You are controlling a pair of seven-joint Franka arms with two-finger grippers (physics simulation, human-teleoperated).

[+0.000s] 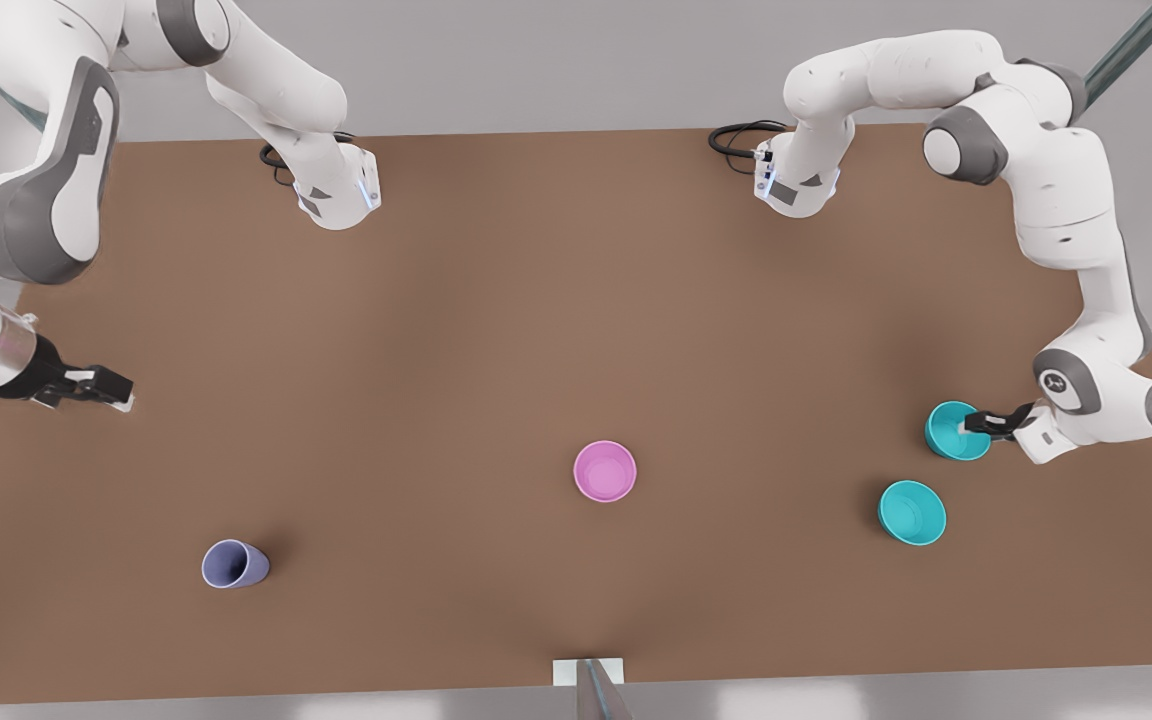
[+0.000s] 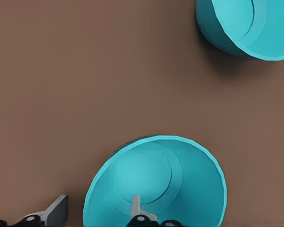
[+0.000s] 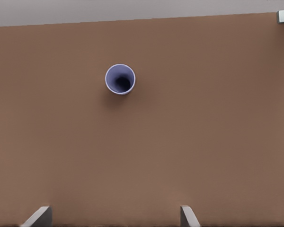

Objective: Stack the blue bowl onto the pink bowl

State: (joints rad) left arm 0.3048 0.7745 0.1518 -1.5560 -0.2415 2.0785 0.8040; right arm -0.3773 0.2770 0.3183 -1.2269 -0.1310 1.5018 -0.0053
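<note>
Fingers of the left gripper (image 1: 976, 424) straddle the rim of the blue bowl (image 1: 951, 430), one inside, one outside, spread wide, at the front view's right; the bowl sits upright, mouth up, near its teal twin (image 1: 912, 512). Pink bowl (image 1: 605, 471) stands mid-table. Right gripper (image 1: 116, 388) waits open at the left edge, beyond the lavender cup (image 1: 233, 564).
</note>
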